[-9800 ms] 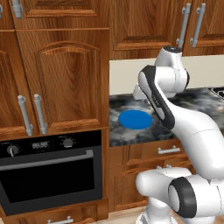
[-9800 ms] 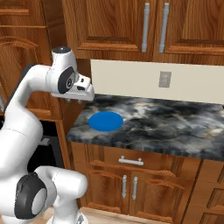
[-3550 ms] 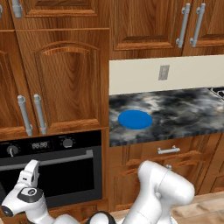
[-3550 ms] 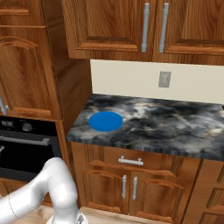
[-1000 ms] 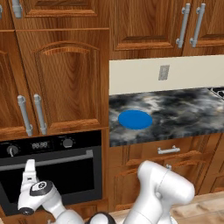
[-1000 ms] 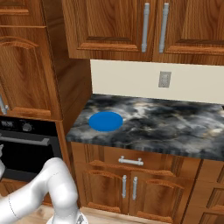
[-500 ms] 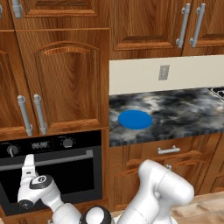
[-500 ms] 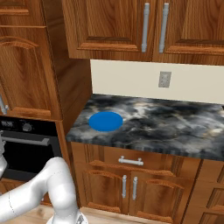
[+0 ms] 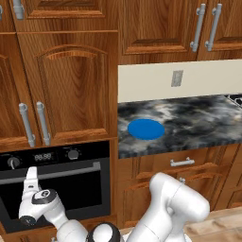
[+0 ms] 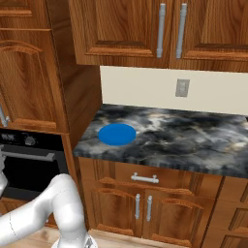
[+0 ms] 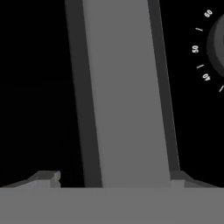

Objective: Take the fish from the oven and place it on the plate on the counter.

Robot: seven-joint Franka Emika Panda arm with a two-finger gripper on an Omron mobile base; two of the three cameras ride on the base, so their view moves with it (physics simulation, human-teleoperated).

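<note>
**Robot's claw at the oven handle**

Dial markings 60, 50 and 40 read beside a knob (image 11: 217, 41) on the closed black oven (image 9: 56, 189). The white arm reaches low, its gripper (image 11: 116, 177) straddling the silver bar handle (image 11: 124, 92), jaws spread wide, not yet clamping. The blue plate (image 9: 146, 129) lies near the counter's (image 9: 198, 123) left front corner.

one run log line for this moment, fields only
phase: reaching oven handle | gripper: open, astride handle | oven: door closed | plate: empty on counter
</note>
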